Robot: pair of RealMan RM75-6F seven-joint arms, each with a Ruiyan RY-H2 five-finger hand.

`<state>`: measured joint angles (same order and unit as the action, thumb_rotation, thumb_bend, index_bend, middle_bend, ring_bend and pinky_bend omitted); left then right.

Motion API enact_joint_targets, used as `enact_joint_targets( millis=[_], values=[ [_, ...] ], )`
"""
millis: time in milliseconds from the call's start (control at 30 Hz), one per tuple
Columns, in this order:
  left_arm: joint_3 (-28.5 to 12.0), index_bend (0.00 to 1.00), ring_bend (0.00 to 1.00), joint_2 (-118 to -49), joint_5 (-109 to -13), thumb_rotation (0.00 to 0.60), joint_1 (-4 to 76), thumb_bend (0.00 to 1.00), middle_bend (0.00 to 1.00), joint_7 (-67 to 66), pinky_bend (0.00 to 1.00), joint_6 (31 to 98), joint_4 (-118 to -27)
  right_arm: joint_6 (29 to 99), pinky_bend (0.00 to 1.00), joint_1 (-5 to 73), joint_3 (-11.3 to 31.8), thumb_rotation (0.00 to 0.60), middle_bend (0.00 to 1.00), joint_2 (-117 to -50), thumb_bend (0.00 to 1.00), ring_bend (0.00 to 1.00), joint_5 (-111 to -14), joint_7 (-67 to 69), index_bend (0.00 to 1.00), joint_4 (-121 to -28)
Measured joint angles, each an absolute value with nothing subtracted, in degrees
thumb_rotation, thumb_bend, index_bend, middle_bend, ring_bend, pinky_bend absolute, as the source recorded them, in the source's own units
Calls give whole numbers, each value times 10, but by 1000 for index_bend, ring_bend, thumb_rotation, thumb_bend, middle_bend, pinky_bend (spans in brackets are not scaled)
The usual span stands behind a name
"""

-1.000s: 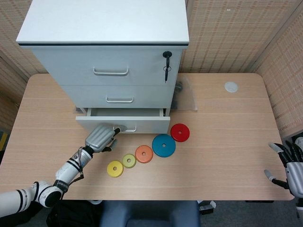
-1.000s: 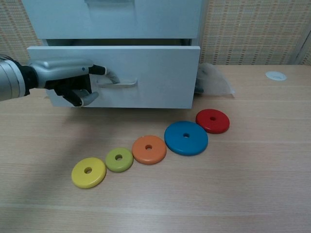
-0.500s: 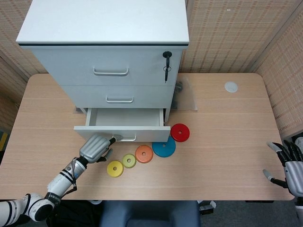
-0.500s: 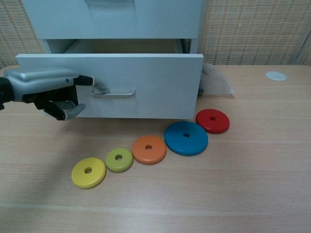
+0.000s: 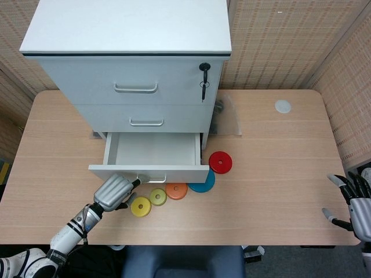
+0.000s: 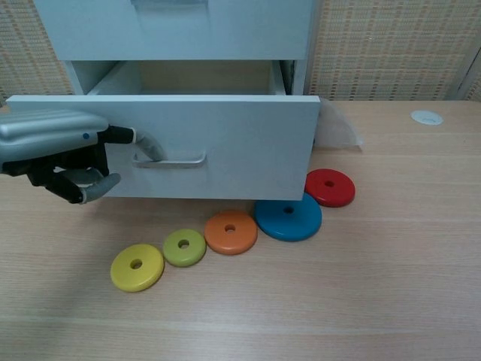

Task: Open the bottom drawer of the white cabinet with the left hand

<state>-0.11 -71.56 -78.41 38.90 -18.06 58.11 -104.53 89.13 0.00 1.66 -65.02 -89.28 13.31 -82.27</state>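
The white cabinet (image 5: 130, 52) stands at the back left of the table. Its bottom drawer (image 5: 149, 153) is pulled well out and looks empty inside; the drawer front (image 6: 225, 143) overhangs the blue disc. My left hand (image 5: 113, 192) (image 6: 56, 147) is at the drawer front, one finger hooked behind the left end of the metal handle (image 6: 171, 159) while the rest curl below. My right hand (image 5: 355, 205) hangs off the table's right front corner, fingers apart, holding nothing.
A row of discs lies in front of the drawer: yellow (image 6: 137, 267), green (image 6: 184, 247), orange (image 6: 230, 231), blue (image 6: 289, 218), red (image 6: 329, 187). A key (image 5: 204, 78) hangs in the top drawer's lock. A clear plastic bag (image 5: 227, 119) and a white cap (image 5: 282, 106) lie to the right.
My left hand has drawn back toward the table's front edge, pulling the bottom drawer further out. The drawer front now covers part of the blue and orange discs in the head view.
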Motion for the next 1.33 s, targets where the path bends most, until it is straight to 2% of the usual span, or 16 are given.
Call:
enact_joint_targets(
  millis=[300, 433, 600, 767, 867, 1167, 1333],
  values=[
    [12, 196, 978, -699, -819, 600, 371, 580, 927, -180, 1000, 599, -1073, 892, 0, 0, 17, 600, 179, -650, 173, 0, -894, 136, 148, -821],
    [21, 211, 881, -682, -854, 600, 356, 580, 864, -157, 1000, 624, -1088, 892, 0, 1, 18, 600, 179, -648, 173, 0, -894, 140, 148, -821],
    [40, 293, 764, -652, -908, 600, 327, 580, 774, -102, 995, 667, -1095, 886, 0, 4, 18, 600, 178, -640, 173, 0, -895, 148, 148, -828],
    [58, 452, 702, -634, -924, 600, 272, 580, 726, -80, 885, 731, -1077, 877, 0, 9, 17, 600, 178, -635, 173, 7, -896, 147, 148, -834],
    [61, 494, 679, -639, -917, 600, 237, 580, 715, -80, 828, 769, -1054, 874, 0, 12, 17, 600, 180, -636, 173, 11, -897, 146, 148, -836],
    [49, 501, 611, -689, -860, 600, 151, 576, 644, -108, 660, 858, -957, 868, 44, 24, 16, 600, 215, -643, 173, 51, -909, 148, 148, -833],
    [38, 479, 591, -725, -838, 600, 106, 575, 632, -122, 619, 896, -902, 858, 48, 32, 13, 600, 218, -649, 173, 53, -916, 147, 148, -834]
  ],
)
